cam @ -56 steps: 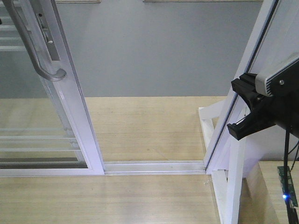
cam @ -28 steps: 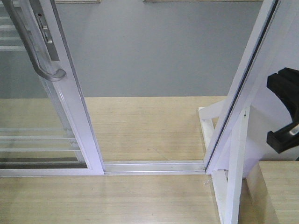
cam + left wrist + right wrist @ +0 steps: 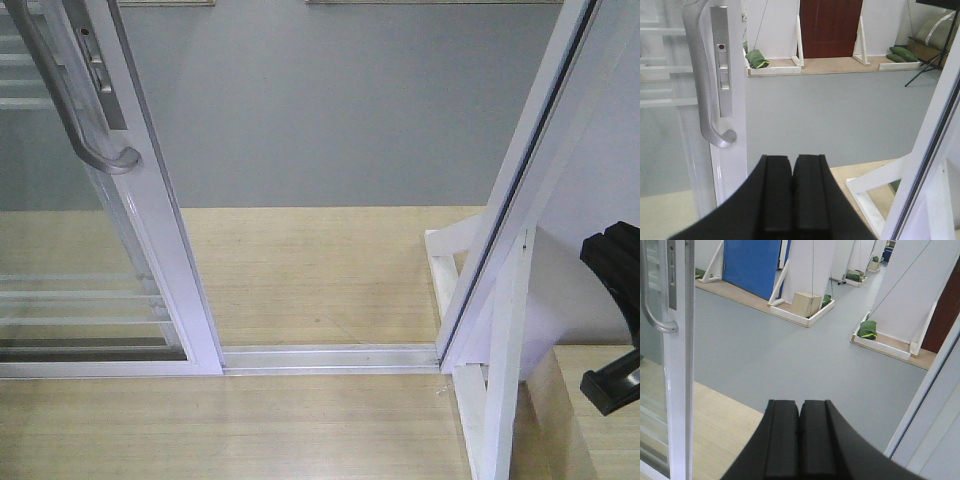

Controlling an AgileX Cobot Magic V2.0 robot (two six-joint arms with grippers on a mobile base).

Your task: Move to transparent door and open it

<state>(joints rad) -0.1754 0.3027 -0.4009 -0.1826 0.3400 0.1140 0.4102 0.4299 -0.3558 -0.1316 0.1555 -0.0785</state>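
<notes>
The transparent door point(image 3: 165, 250) stands at the left, glass with thin white bars in a white frame, with an open gap to its right. Its curved grey handle point(image 3: 62, 95) is at the top left. In the left wrist view the handle point(image 3: 702, 90) and door frame point(image 3: 735, 150) are up and to the left of my left gripper point(image 3: 792, 161), which is shut and empty, apart from the door. In the right wrist view my right gripper point(image 3: 800, 406) is shut and empty, with the door point(image 3: 677, 390) and handle point(image 3: 650, 305) at the far left.
A white floor track point(image 3: 330, 357) runs across the gap to the slanted white jamb point(image 3: 520, 180). A white wooden brace point(image 3: 500, 380) stands by the jamb. A black part of my right arm point(image 3: 612, 262) shows at the right edge. Grey floor lies beyond, with white panels and green bags point(image 3: 756, 58).
My right arm has moved down and to the right, mostly leaving the front view. The door and handle have not moved.
</notes>
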